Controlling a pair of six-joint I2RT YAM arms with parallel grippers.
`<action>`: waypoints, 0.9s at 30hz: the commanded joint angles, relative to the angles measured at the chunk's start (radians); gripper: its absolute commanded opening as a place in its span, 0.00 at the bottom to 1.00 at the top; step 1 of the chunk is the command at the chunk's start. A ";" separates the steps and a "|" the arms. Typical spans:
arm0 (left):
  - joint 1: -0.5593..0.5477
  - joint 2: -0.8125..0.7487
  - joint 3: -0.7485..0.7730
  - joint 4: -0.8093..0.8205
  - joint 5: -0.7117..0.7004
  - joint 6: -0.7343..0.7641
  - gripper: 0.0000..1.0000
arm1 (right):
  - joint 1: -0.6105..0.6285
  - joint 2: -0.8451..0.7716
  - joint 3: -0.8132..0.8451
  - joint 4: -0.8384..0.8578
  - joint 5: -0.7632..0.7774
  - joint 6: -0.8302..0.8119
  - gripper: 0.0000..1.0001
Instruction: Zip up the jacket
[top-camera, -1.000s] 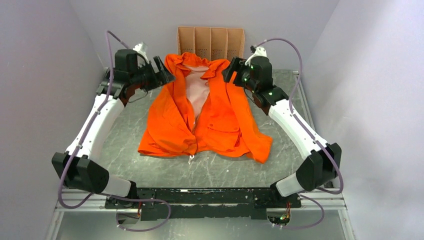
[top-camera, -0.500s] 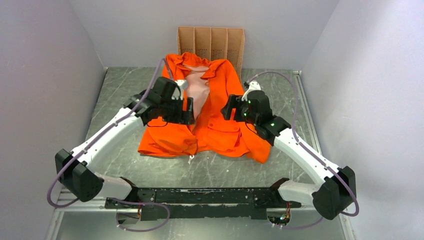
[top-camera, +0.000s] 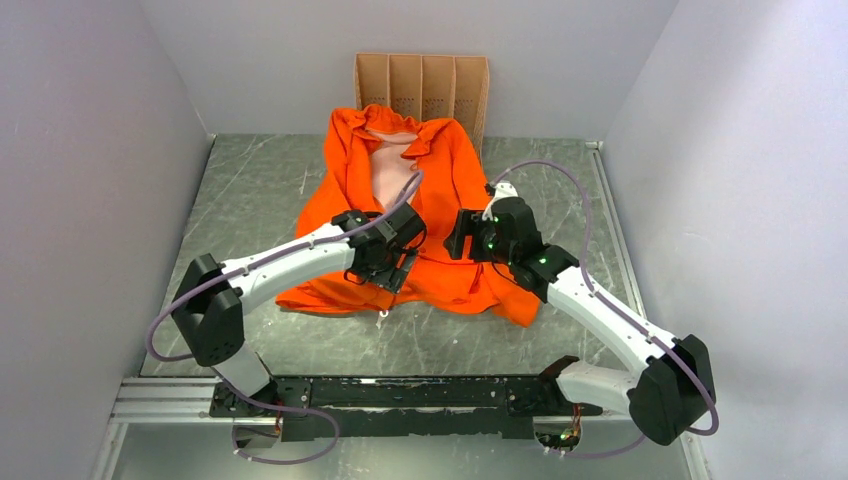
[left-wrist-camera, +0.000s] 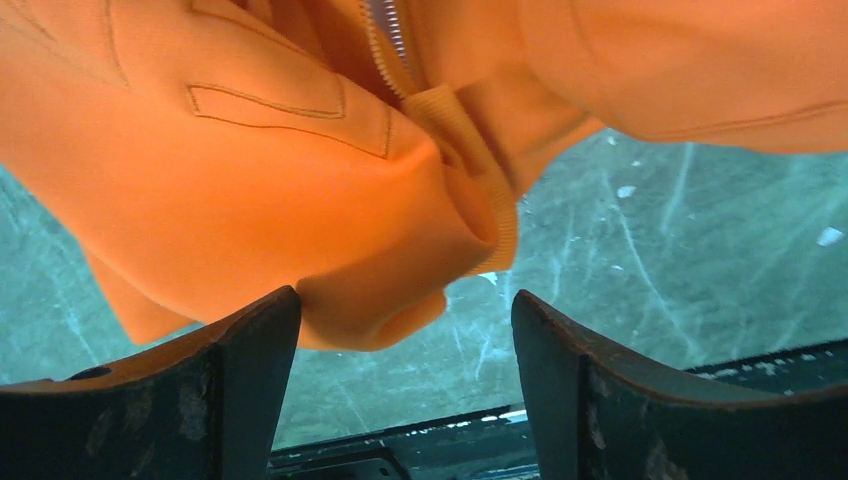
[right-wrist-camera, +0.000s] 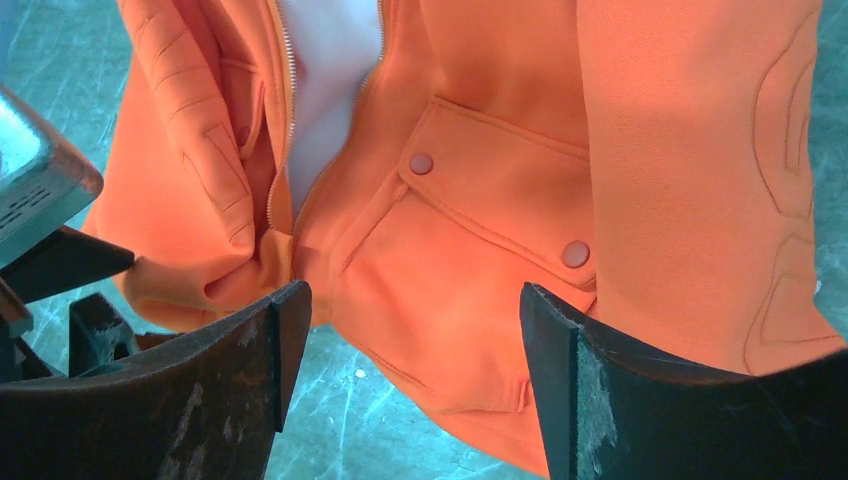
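Jacket (top-camera: 447, 170) lies open and flat on the bench (top-camera: 250, 190), collar toward the far wall, pink lining showing.
Soft, light cloth; I judge it will bunch and slide rather than resist, so take hold at the hem (left-wrist-camera: 470, 170), either side of the zipper (right-wrist-camera: 277, 110) foot. Left pincer (left-wrist-camera: 405, 310) hovers over the lower hem corner, jaws apart, empty. Right pincer (right-wrist-camera: 415, 300) hovers over the flap pocket (right-wrist-camera: 500, 200), jaws apart, also empty.
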 joint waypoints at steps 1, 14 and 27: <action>-0.008 0.010 0.015 -0.041 -0.108 0.003 0.80 | 0.005 -0.017 -0.016 0.008 -0.004 -0.009 0.79; -0.008 -0.022 0.040 -0.007 -0.081 0.039 0.08 | 0.005 -0.003 -0.003 0.009 -0.004 -0.009 0.80; 0.087 -0.283 0.058 0.086 -0.026 0.027 0.08 | 0.004 -0.007 0.027 0.001 0.001 -0.001 0.80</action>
